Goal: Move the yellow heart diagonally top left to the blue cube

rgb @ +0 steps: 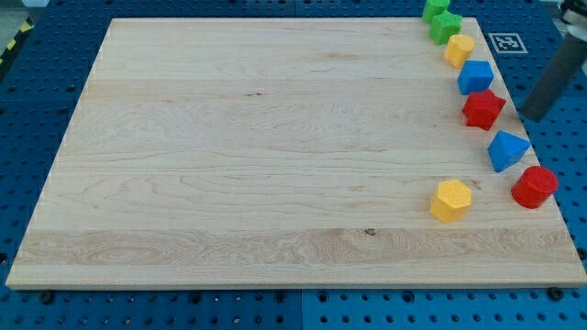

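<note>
A yellow block (459, 50), apparently the heart, lies near the board's top right corner. It touches the blue cube (475, 76) on that cube's upper left. A second yellow block (450, 200), hexagon-like, lies alone lower down on the right. My tip (529, 117) shows at the view's right, just past the board's right edge. It is right of the red star (482, 109) and touches no block. It is well right of and below the yellow heart.
Two green blocks (436, 9) (446, 27) sit at the top right corner above the heart. A blue triangle-like block (506, 149) and a red cylinder (534, 186) lie along the right edge. The wooden board (248, 156) rests on a blue pegboard (27, 101).
</note>
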Motion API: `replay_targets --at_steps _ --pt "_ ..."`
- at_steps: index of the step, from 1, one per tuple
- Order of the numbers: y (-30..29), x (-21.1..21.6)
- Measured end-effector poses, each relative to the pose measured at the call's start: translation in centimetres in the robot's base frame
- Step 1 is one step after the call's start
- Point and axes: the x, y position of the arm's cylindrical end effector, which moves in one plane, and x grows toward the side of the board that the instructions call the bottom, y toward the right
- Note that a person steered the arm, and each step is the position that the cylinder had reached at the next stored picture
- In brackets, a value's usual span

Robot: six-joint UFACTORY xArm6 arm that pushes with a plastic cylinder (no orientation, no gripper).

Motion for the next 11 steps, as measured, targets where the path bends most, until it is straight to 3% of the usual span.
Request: replay_targets --at_steps 1,3,6,9,11 --pt "0.0 -4.8" --pt "-1.8 -9.0" --pt "-4.5 -10.9" --pt "-5.2 -9.7" --pt "-5.2 -12.8"
